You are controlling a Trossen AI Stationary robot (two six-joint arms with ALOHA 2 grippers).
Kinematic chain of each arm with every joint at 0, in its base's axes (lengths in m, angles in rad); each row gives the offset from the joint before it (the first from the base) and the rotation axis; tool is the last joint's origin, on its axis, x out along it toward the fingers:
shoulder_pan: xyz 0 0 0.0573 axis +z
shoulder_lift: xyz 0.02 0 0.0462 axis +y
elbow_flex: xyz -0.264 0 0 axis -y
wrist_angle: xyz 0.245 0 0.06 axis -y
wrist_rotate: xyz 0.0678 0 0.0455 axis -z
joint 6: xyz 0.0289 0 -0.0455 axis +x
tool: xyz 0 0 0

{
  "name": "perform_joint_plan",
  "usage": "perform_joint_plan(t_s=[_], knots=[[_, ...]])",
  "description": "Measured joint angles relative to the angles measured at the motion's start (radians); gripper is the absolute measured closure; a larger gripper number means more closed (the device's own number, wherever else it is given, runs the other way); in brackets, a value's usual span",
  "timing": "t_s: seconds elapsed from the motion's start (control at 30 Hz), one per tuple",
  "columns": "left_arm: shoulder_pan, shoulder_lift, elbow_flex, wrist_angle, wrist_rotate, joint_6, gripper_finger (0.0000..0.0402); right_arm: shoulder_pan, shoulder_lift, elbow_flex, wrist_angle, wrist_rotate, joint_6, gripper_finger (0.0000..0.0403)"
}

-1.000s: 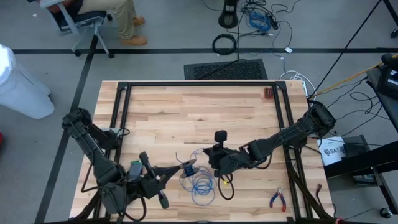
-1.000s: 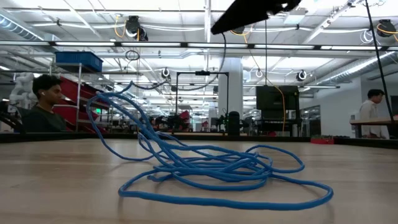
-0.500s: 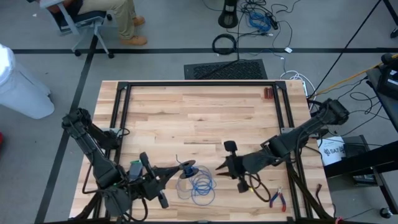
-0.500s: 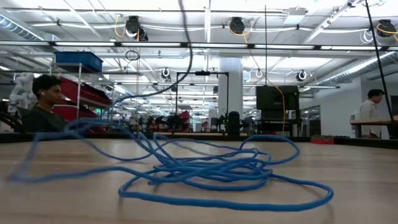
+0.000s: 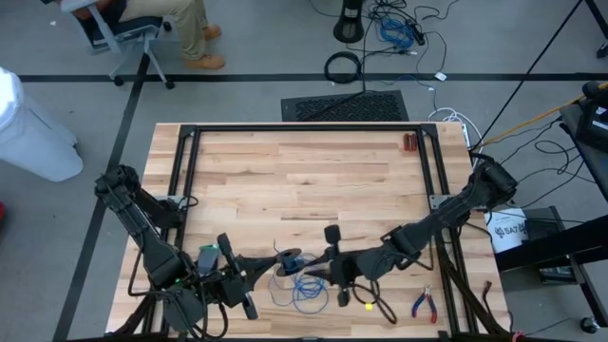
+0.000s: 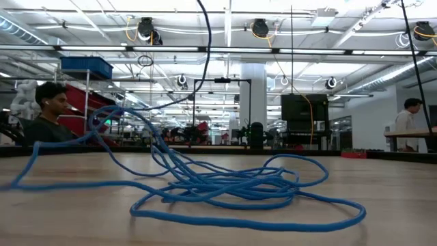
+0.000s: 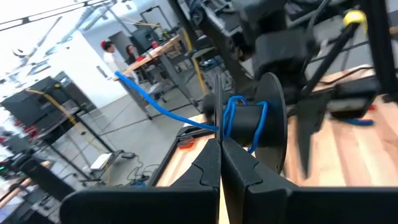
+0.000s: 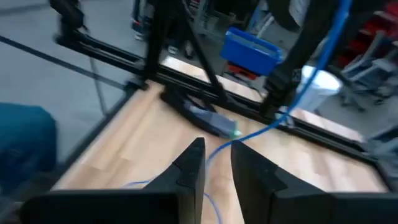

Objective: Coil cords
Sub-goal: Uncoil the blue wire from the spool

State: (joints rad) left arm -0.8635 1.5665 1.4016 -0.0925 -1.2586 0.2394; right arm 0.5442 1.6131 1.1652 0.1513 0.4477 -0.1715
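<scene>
**Blue cord heaped between my two grippers**

From above, I had my left gripper (image 5: pixel 255 273) high over the near edge of the table (image 5: pixel 304 171), its fingers (image 7: pixel 214 163) pressed shut with only a slit between them. Just past their tips stood a dark spool (image 7: pixel 258 127) with a few turns of the cord (image 5: pixel 306 281) wound on it. I could not tell whether the fingers pinched anything. The cord was thin, bright blue and limp, lying as a loose, uneven heap of overlapping loops (image 6: pixel 232 188) between the two grippers, one strand lifting off toward the spool. My right gripper (image 5: pixel 332 271) sat just beside the heap's far side, fingers (image 8: pixel 189 167) apart, a blue strand running through the gap ahead of them, not clamped.
</scene>
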Motion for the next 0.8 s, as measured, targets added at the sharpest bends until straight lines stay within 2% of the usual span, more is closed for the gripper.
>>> perform_joint_plan(t_s=[0.13, 0.33, 0.47, 0.63, 0.8], knots=[[-0.001, 0.000, 0.000, -0.001, 0.012, 0.000, 0.0400, -0.002, 0.035, 0.000, 0.003, 0.004, -0.022, 0.0322], [-0.001, 0.000, 0.000, -0.002, 0.054, 0.001, 0.0400, -0.002, 0.036, 0.000, 0.075, 0.075, 0.008, 0.0267], [-0.001, 0.000, 0.000, -0.003, 0.055, 0.001, 0.0400, -0.002, 0.036, 0.000, 0.135, 0.072, 0.005, 0.0243], [-0.001, 0.000, 0.000, -0.003, 0.056, 0.001, 0.0400, -0.002, 0.036, 0.000, 0.158, 0.071, 0.002, 0.0242], [-0.001, 0.000, 0.000, -0.003, 0.056, 0.001, 0.0400, -0.002, 0.036, 0.000, 0.192, 0.071, -0.023, 0.0269]])
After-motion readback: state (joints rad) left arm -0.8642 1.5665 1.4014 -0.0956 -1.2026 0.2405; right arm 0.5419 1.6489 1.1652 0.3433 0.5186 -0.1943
